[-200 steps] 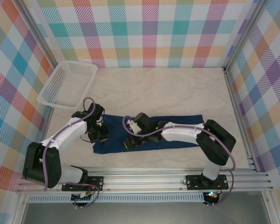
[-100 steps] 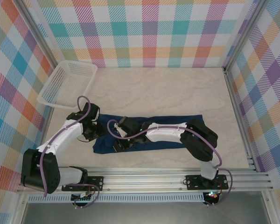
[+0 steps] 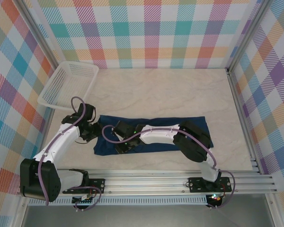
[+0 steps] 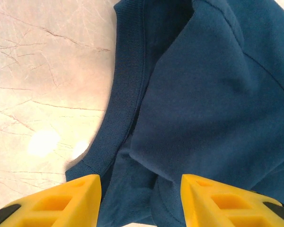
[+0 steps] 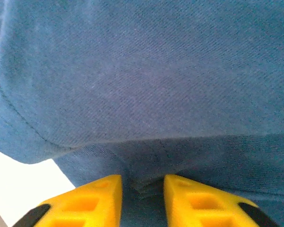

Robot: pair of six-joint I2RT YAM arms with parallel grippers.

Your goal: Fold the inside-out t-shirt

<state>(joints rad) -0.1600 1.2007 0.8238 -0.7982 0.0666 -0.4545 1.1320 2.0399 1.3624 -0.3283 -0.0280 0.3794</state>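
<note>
We saw the inside-out t-shirt (image 3: 156, 121) lying flat as a long strip across the bench (image 3: 156, 90), near the arm bases. L gripper (image 4: 138, 178) hung open over the ribbed edge at the shirt's left end, w/ nothing between its fingers. R gripper (image 5: 142, 179) was nearly closed, about to pinch a small fold of navy cloth just beside it.

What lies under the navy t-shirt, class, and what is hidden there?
The pale marbled tabletop lies under the t-shirt, bare around its edges. Anything directly beneath the cloth is covered and unseen.
</note>
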